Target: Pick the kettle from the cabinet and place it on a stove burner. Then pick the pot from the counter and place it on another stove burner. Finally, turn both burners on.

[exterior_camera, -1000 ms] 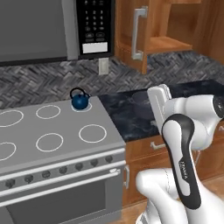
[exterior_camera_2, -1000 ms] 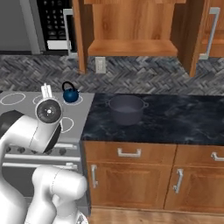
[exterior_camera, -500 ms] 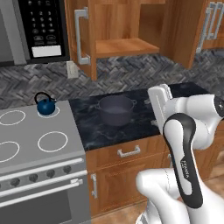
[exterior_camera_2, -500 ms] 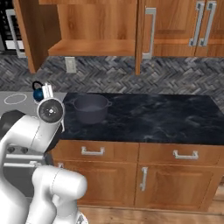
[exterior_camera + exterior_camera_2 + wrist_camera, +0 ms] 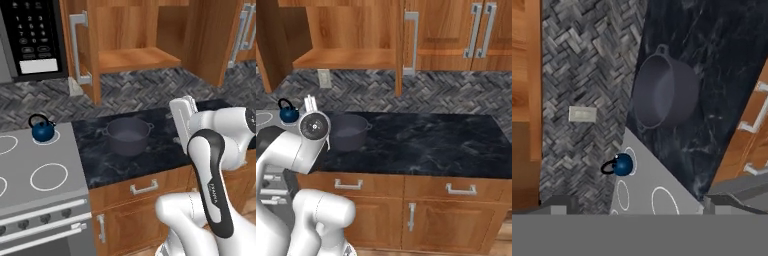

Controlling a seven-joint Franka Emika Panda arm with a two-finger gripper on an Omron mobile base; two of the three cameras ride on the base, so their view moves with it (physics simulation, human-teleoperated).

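Note:
The dark-blue kettle [image 5: 42, 131] [image 5: 289, 114] [image 5: 623, 164] stands on the small back-right burner ring of the grey cooktop [image 5: 25, 160]. To its right, the dark-grey pot [image 5: 127, 135] [image 5: 348, 131] [image 5: 662, 95] sits on the black marble counter [image 5: 160, 152] [image 5: 431, 145], right below the open wooden cabinet [image 5: 135, 57] [image 5: 346, 57], whose shelf is bare. My gripper [image 5: 181, 107] [image 5: 309, 103] [image 5: 637, 205] hangs high above the counter, right of the pot and apart from it. It is open and holds nothing.
A larger white burner ring [image 5: 49, 176] lies at the cooktop's front right, above a row of knobs [image 5: 45, 218]. The black microwave [image 5: 32, 40] hangs above the stove. The open cabinet door [image 5: 82, 47] juts out over the counter. More counter stretches off to the right [image 5: 466, 145].
The base has driven to the right, so the whole scene slid left in both base views. The pot now sits near the middle. Kettle, pot and arm pose look unchanged.

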